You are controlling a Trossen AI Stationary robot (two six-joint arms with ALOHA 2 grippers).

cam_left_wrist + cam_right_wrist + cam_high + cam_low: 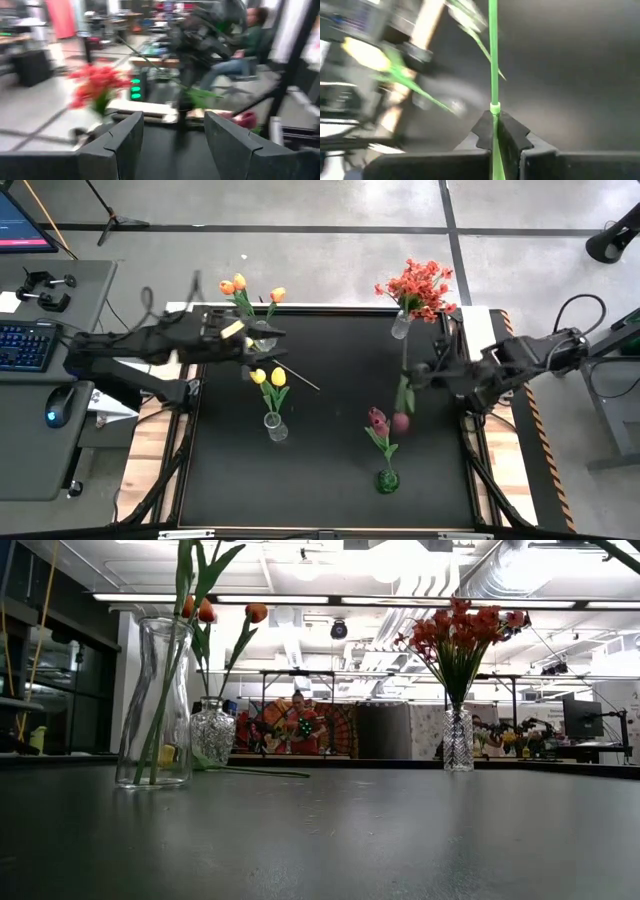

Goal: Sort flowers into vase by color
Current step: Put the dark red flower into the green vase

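- Orange tulips (238,284) and yellow tulips (268,376) stand in glass vases.
- Red spray (420,288) upright in vase.
- Pink tulip (400,420) hangs clamped by its stem.

table (330,470): black | on it: four glass vases (275,427) (flowers inside)

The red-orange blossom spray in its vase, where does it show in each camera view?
High view: red-orange blossom spray at the mat's back edge, right of centre.
Low view: right of centre, in a clear vase.
Left wrist view: blurred, at left.
Right wrist view: not in it.
Shared landmark: the black mat.
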